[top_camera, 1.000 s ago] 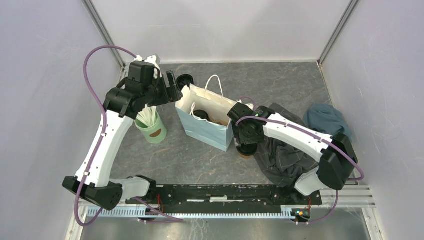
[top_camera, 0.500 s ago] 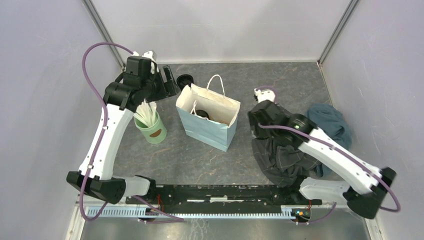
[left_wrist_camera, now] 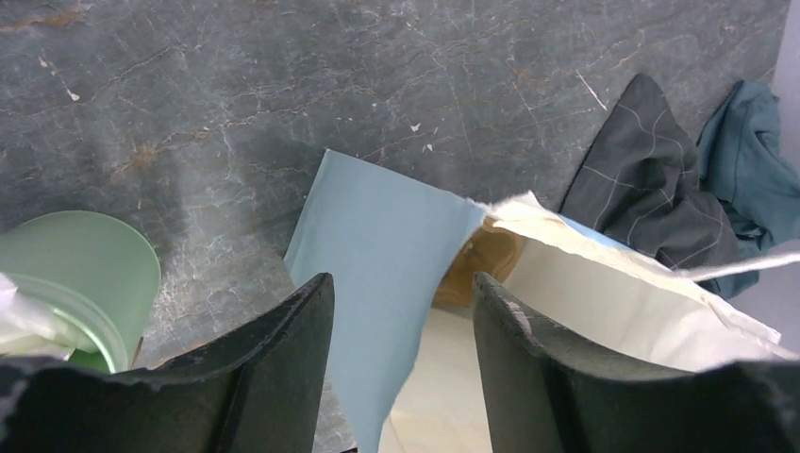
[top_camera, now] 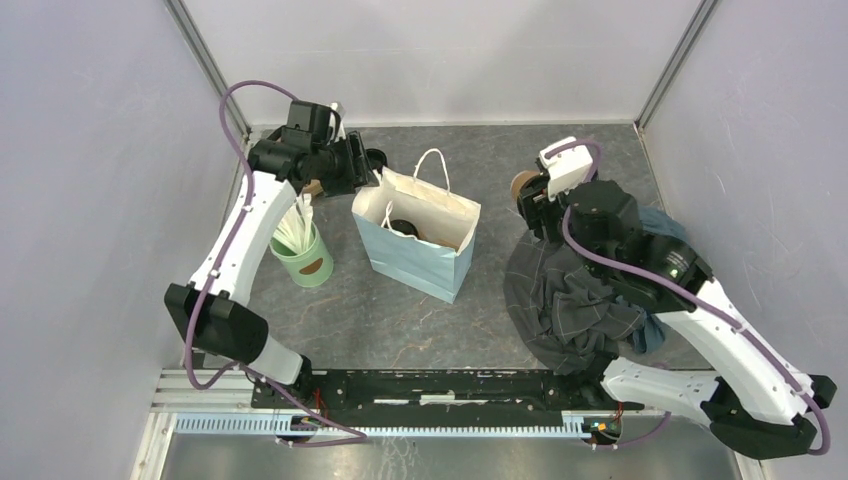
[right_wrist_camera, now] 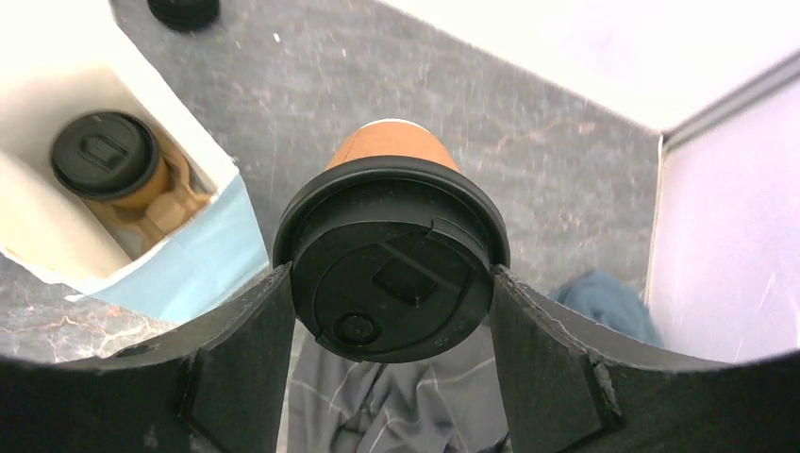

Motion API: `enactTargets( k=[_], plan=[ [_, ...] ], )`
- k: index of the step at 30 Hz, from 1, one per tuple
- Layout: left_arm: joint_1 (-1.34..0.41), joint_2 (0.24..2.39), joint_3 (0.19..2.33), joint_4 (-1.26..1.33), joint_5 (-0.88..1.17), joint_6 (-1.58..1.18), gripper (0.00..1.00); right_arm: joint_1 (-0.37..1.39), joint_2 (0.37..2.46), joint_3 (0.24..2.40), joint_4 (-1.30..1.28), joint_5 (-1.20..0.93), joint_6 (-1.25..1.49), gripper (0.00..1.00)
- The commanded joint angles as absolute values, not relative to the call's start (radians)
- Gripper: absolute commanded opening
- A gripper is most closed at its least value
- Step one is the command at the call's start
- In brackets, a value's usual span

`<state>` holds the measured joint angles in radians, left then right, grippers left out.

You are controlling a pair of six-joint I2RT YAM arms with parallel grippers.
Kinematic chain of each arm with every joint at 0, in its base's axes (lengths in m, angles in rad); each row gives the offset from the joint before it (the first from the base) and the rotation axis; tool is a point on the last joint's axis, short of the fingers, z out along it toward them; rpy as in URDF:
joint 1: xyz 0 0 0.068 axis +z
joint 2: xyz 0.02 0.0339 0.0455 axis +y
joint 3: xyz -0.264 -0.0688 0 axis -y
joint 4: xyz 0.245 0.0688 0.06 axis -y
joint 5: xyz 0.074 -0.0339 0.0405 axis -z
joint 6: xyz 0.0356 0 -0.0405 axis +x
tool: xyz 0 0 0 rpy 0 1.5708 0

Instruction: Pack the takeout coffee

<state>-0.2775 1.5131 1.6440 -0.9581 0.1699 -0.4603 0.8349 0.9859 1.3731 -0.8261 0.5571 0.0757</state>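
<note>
Grey stone-look tabletop with pale walls on three sides. At the far left stands a green cup of white sticks. Just beyond it, the left gripper has its fingers spread on either side of the paper bag's left rim, with the blue wall between them but not pinched. A stack of black lids lies close behind that corner.

The first cup already sits upright in the bag, on what looks like a brown cardboard holder. Right of the bag and well apart from it, the right gripper is clamped on the second cup, its fingers pressing the black lid rather than the paper wall. Dark cloth and teal cloth lie beneath and beyond that arm.

Likely trouble:
- A pull on the thin rim could tear it or tip the bag, toppling the first cup.
- If the mouth sags, the white handles could snag the incoming cup.
- A grip on the lid alone may pop it off.
- If lowered off-centre, the second cup could land on the first.
</note>
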Motion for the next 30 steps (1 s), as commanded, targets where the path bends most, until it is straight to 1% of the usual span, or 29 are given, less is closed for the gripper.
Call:
enactTargets(
  k=[1, 3, 6, 11, 14, 17, 19, 22, 26, 30],
  plan=[
    [-0.291, 1.537, 1.659, -0.904, 0.161, -0.396, 0.60, 0.832, 0.991, 1.502, -0.741, 0.486, -0.085, 0.00],
    [-0.294, 1.539, 1.646, -0.887, 0.144, -0.381, 0.56, 0.832, 1.007, 1.534, -0.741, 0.422, -0.127, 0.00],
    [-0.314, 1.552, 1.652, -0.871, 0.116, -0.347, 0.53, 0.832, 1.035, 1.563, -0.744, 0.370, -0.169, 0.00],
    [-0.369, 1.591, 1.685, -0.924, 0.010, -0.308, 0.53, 0.833, 1.086, 1.616, -0.758, 0.359, -0.183, 0.00],
    [-0.419, 1.605, 1.696, -0.939, -0.050, -0.287, 0.55, 0.833, 1.096, 1.620, -0.743, 0.342, -0.183, 0.00],
    [-0.438, 1.627, 1.701, -0.936, -0.061, -0.291, 0.53, 0.833, 1.103, 1.621, -0.734, 0.328, -0.179, 0.00],
    [-0.444, 1.640, 1.708, -0.931, -0.074, -0.291, 0.47, 0.832, 1.112, 1.632, -0.739, 0.324, -0.181, 0.00],
    [-0.447, 1.645, 1.716, -0.925, -0.100, -0.284, 0.35, 0.832, 1.124, 1.654, -0.756, 0.325, -0.185, 0.00],
    [-0.448, 1.627, 1.709, -0.905, -0.123, -0.263, 0.24, 0.833, 1.122, 1.657, -0.762, 0.325, -0.193, 0.00],
    [-0.449, 1.594, 1.673, -0.859, -0.131, -0.249, 0.10, 0.833, 1.124, 1.668, -0.761, 0.317, -0.193, 0.00]
  ],
)
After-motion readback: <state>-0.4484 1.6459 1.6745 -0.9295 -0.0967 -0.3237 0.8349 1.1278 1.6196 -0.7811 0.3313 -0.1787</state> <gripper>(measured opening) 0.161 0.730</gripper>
